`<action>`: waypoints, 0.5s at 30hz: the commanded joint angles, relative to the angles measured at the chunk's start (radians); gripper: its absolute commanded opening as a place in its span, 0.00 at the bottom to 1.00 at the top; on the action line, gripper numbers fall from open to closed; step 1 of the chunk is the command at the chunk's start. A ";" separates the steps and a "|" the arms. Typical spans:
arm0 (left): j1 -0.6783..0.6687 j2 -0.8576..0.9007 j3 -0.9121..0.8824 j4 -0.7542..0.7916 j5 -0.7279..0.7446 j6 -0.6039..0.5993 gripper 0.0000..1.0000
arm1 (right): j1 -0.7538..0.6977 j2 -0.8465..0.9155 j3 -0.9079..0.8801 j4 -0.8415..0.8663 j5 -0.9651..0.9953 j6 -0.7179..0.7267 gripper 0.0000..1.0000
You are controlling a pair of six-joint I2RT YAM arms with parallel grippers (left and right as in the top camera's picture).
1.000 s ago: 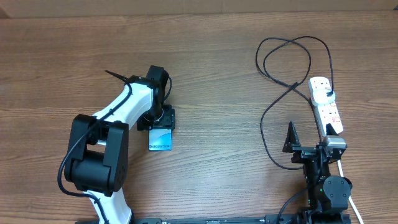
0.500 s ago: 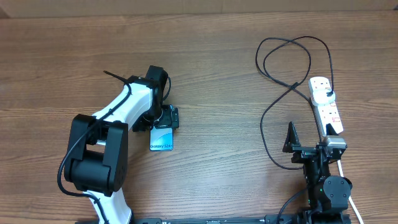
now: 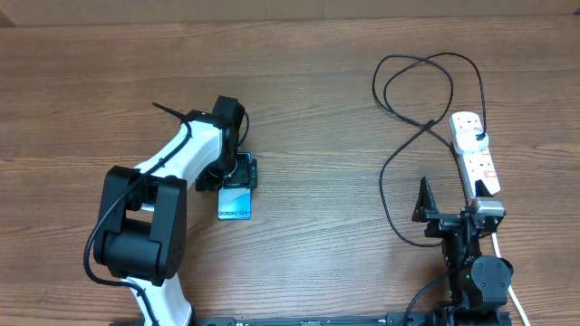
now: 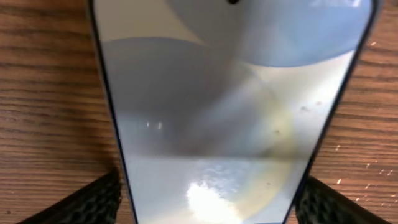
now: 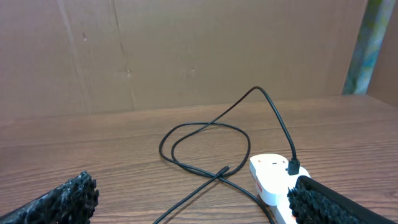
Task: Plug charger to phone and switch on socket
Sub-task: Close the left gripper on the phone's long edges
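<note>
The phone (image 3: 234,203) is lying flat on the desk (image 3: 317,109) in the left half, screen up, with its "Galaxy S24" lettering showing at the near end. The left tool (image 3: 238,172) is sitting over the phone's far end, and the left arm is reaching in from the near left. In the left wrist view the phone (image 4: 230,124) is filling most of the picture, its pale blue-to-white screen throwing back a bright glare. The two black fingers (image 4: 93,200) are just beside its long edges, one on each side, but this tool is not clenched on the phone. Well apart from it, at the right edge of the desk, the socket (image 3: 475,158) is lying with its length running from far to near. The charger (image 3: 427,124) is plugging into the socket's far end with its white adapter, and its thin cable is looping over the far right part of the desk, crossing itself once. From there it is trailing toward the near side past the left of the right arm. Its small plug tip is lying near where the cable crosses itself. The right tool (image 5: 191,183) is hovering at the near end of the socket, its fingers spread wide and grasping nothing. The right wrist view is looking along the desk at the socket (image 5: 270,177) and the cable loop, with a brown cardboard wall (image 5: 186,50) behind them.
</note>
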 commanded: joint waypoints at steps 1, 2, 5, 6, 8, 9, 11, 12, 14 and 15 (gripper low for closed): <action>-0.007 0.023 -0.031 0.004 0.053 0.016 0.78 | -0.002 -0.010 -0.011 0.004 0.002 -0.004 1.00; -0.007 0.023 -0.031 0.004 0.053 0.016 0.75 | -0.002 -0.010 -0.011 0.004 0.002 -0.004 1.00; -0.007 0.023 -0.031 0.005 0.053 0.016 0.72 | -0.002 -0.010 -0.011 0.004 0.002 -0.004 1.00; -0.007 0.023 -0.031 0.005 0.053 0.016 0.71 | -0.002 -0.010 -0.011 0.004 0.002 -0.004 1.00; -0.007 0.023 -0.031 0.004 0.054 0.016 0.69 | -0.002 -0.010 -0.011 0.004 0.002 -0.004 1.00; -0.006 0.023 -0.029 0.003 0.054 0.016 0.68 | -0.002 -0.010 -0.011 0.004 0.002 -0.004 1.00; -0.006 0.023 -0.027 0.003 0.066 0.016 0.66 | -0.002 -0.010 -0.011 0.004 0.002 -0.004 1.00; -0.005 0.023 -0.025 0.003 0.082 0.016 0.65 | -0.002 -0.010 -0.011 0.004 0.002 -0.004 1.00; -0.006 0.022 -0.018 0.003 0.117 0.024 0.64 | -0.002 -0.010 -0.011 0.004 0.002 -0.004 1.00; -0.006 0.022 -0.013 0.003 0.140 0.034 0.63 | -0.002 -0.010 -0.011 0.004 0.002 -0.004 1.00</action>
